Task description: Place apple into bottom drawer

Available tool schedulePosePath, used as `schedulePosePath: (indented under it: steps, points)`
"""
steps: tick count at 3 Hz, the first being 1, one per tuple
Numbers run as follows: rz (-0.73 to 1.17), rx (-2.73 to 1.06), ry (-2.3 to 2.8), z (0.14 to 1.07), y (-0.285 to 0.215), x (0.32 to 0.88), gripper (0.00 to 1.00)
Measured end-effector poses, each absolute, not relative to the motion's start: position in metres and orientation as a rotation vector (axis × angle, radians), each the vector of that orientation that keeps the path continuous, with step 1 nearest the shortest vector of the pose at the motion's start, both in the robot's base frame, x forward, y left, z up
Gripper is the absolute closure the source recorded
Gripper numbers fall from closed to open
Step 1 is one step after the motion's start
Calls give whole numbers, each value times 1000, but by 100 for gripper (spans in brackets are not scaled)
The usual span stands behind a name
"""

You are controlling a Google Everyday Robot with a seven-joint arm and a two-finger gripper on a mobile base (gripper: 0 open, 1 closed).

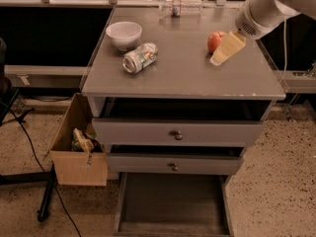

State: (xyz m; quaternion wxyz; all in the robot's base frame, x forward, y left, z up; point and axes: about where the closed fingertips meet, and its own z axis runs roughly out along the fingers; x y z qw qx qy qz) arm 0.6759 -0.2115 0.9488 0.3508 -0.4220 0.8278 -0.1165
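Note:
The red-orange apple [214,40] rests on the grey cabinet top [182,78], toward the back right. My gripper [223,52] reaches in from the upper right on a white arm. Its yellowish tip hovers above the cabinet top, in front of the apple's right side in the view, and covers part of it, pointing down-left at the cabinet top. It does not touch the apple. The bottom drawer [173,204] is pulled out at the foot of the cabinet, and its dark interior holds nothing.
A white bowl [124,34] and a crushed silver can [140,57] sit on the left of the cabinet top, with a small bottle [175,7] at the back edge. The two upper drawers [175,135] with knobs stand slightly open. A cardboard box [74,149] stands on the floor to the left.

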Motion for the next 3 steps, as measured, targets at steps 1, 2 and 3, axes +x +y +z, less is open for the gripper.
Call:
schedulePosePath:
  steps: [1, 2, 3]
  points:
    - [-301, -1092, 2143, 949, -211, 676, 0]
    - [-244, -1061, 2122, 939, -205, 689, 0]
    - [-136, -999, 2084, 920, -188, 713, 0]
